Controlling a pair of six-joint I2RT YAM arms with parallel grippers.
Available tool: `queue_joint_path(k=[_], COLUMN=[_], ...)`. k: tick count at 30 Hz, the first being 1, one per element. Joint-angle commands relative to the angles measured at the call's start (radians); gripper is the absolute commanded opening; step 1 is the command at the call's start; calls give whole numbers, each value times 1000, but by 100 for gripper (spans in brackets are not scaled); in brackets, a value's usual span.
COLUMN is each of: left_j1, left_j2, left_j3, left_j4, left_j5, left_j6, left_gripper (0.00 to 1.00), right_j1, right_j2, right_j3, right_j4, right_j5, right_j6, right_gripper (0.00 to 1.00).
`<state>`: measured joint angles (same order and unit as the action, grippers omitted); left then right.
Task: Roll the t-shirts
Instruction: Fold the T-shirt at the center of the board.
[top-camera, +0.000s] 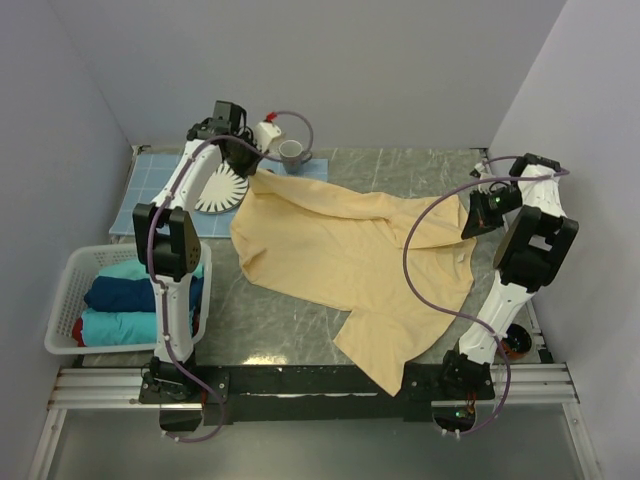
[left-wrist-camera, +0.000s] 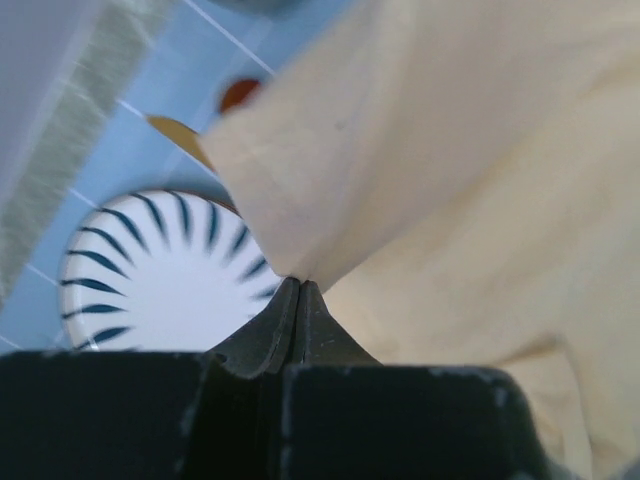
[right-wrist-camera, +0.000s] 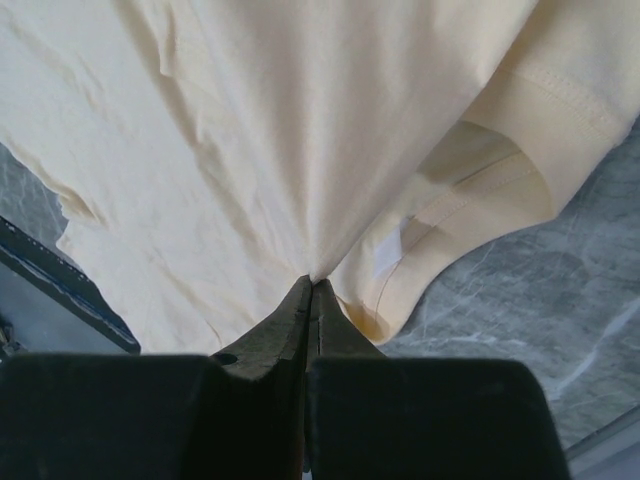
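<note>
A large pale yellow-cream t-shirt (top-camera: 340, 260) lies spread and rumpled across the marble table, one part hanging toward the front edge. My left gripper (top-camera: 262, 165) is shut on its far left corner; the left wrist view shows the jaws (left-wrist-camera: 298, 282) pinching a fold of the cloth (left-wrist-camera: 450, 180). My right gripper (top-camera: 472, 222) is shut on the shirt's right side; the right wrist view shows the jaws (right-wrist-camera: 313, 282) pinching cloth (right-wrist-camera: 300, 130) next to the collar and its small white neck label (right-wrist-camera: 388, 255). Both pinched parts are lifted, pulling the cloth taut between them.
A white basket (top-camera: 70, 300) at the left holds folded teal, navy and red shirts. A white plate with dark rays (top-camera: 222, 190) lies on a blue mat (top-camera: 155, 180) at the back left. A grey cup (top-camera: 291, 152) stands behind the shirt.
</note>
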<state>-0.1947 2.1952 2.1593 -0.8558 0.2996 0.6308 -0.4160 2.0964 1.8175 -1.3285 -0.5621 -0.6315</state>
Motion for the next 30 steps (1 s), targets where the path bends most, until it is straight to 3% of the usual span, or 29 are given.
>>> queue_joint_path(k=[1,16,20,22,23,26,30], left_j1=[-11,-32,-57,-63,-63,-55,-11], left_j2=[-80,-58,-69,-57,-36,3,1], left_j3=[-96,-84,-194,-213,-213,-149,9], left_j4=[-190,-324,-273,-281,-281,-316,-247], left_j5=[15,-135,-185,-191,-197,-203,-140], left_j6=[243,564,547,508,485,388,244], left_gripper=[1,1,2,8,13,25,42], right_j1=[-9,-9,-9,-9,-9,-9,-10], right_j2=[-47,-49,-21,-9,-9,-38,-102], right_j3=[-35,-156,-173,-172,-170,-156,-51], right_j4=[-106,-103,-103,-104,-95,-101,-45], right_j5=[-9,82,68,64,67,56,7], right_j6=[-43,-137,-126,-122,-110,-114,-68], right_gripper=[0,0,0,1,5,34,43])
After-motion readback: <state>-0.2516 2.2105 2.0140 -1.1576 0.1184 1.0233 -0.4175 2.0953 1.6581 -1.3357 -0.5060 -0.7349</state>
